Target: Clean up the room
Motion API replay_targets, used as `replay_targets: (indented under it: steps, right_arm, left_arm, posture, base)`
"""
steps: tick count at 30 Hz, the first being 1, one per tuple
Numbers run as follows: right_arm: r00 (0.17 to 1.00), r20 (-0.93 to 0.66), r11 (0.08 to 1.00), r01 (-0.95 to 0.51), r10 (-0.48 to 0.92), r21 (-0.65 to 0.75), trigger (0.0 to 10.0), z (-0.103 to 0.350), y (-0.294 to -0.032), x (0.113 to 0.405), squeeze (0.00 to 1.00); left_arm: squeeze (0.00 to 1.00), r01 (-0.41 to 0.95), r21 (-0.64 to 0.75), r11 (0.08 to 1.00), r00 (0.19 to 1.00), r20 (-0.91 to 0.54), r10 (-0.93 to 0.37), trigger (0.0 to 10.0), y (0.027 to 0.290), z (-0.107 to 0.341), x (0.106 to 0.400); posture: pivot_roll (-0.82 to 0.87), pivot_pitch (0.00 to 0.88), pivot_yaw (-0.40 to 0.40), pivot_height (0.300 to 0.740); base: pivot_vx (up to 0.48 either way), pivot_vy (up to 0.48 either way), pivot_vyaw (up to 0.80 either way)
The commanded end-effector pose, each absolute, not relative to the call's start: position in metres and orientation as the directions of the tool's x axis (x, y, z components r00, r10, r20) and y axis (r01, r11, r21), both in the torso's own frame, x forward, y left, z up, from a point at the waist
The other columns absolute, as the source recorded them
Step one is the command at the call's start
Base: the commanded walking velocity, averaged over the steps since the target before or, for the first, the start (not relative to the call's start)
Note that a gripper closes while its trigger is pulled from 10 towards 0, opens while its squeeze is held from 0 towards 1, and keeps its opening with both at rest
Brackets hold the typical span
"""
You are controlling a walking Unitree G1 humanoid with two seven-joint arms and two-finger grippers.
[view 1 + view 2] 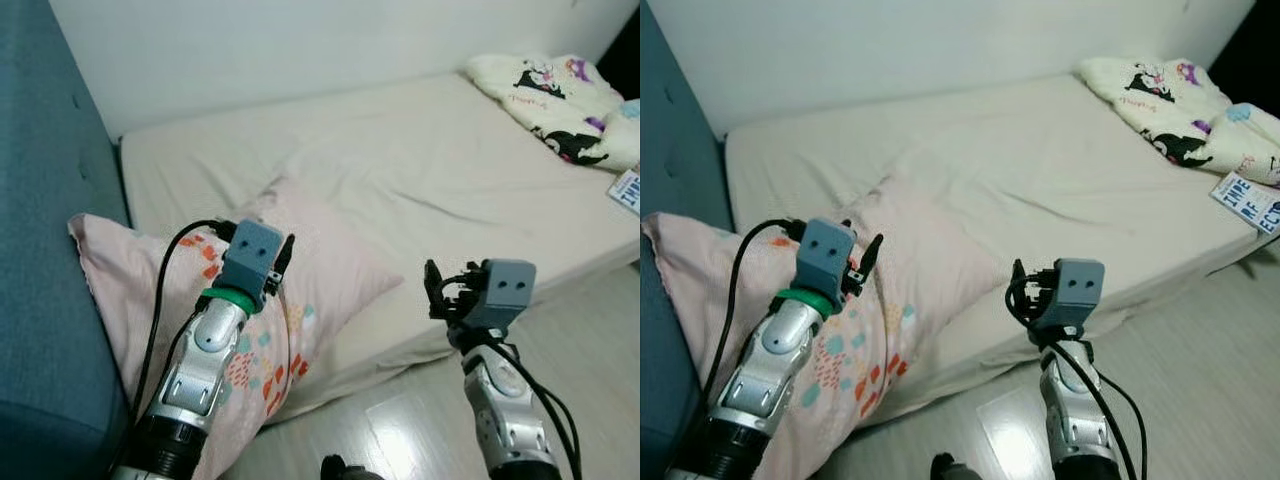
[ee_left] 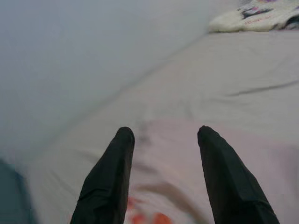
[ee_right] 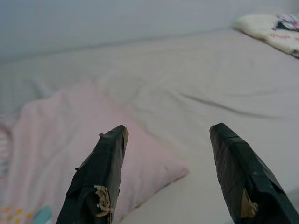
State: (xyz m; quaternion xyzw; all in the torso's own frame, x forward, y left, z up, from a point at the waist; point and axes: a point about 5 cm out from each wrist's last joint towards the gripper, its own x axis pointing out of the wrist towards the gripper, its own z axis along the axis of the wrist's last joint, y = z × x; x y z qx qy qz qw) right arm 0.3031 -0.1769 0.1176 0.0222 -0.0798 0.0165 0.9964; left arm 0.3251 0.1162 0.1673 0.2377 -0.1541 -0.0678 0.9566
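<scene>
both arms reach forward from the bottom of the head views. left gripper [image 1: 283, 252] hovers over the pink pillow [image 1: 320, 270], fingers apart and empty; the pillow hangs half off the bed [image 1: 420, 170] by the blue sofa [image 1: 50, 200]. right gripper [image 1: 436, 290], fingers also spread, sits beyond the pillow's corner. a one-sided pinch could drag the pillow onto the floor.

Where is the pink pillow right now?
The pink pillow lies at the near left corner of the bed, hanging over its edge beside the blue sofa. The left gripper is over it, fingers open.
</scene>
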Motion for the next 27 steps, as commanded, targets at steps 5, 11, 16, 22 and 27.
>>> replay_targets:
  steps: [5, 11, 16, 22, 27]
  right_arm:
    - [0.983, 0.175, 0.998, -0.055, 0.049, 0.027, 10.0, 0.120, -0.175, 0.302, 0.00]
    - [0.980, 0.196, 0.998, -0.051, 0.046, 0.023, 10.0, 0.127, -0.174, 0.305, 0.00]
    - [0.986, 0.164, 0.999, -0.031, 0.027, 0.020, 10.0, 0.117, -0.173, 0.298, 0.00]
    - [0.994, 0.107, 0.994, 0.020, -0.032, 0.111, 10.0, 0.106, -0.182, 0.299, 0.00]
    - [0.994, 0.105, 0.987, -0.010, -0.007, 0.158, 10.0, 0.108, -0.182, 0.306, 0.22]
  left_arm:
    - [0.00, -0.020, 0.508, 0.861, 0.967, 0.229, -0.113, 10.0, 0.127, 0.162, 0.320]
    - [0.00, 0.030, 0.420, 0.907, 0.983, 0.154, -0.103, 10.0, 0.127, 0.154, 0.301]
    - [0.00, 0.180, 0.317, 0.931, 0.982, 0.004, -0.191, 10.0, 0.122, 0.130, 0.292]
    - [0.00, 0.198, 0.418, 0.887, 0.973, 0.024, -0.229, 10.0, 0.115, 0.142, 0.317]
    - [0.72, 0.137, 0.394, 0.909, 0.977, 0.098, -0.189, 10.0, 0.120, 0.176, 0.332]
  posture:
    - [-0.10, 0.111, -0.060, 0.740]
    - [-0.09, 0.128, -0.046, 0.740]
    - [-0.10, 0.131, -0.051, 0.740]
    - [-0.10, 0.132, -0.046, 0.740]
    - [-0.10, 0.132, -0.046, 0.740]
  base:
    - [0.000, 0.000, 0.00]
    - [0.000, 0.000, 0.00]
    - [0.000, 0.000, 0.00]
    - [0.000, 0.000, 0.00]
    - [0.000, 0.000, 0.00]
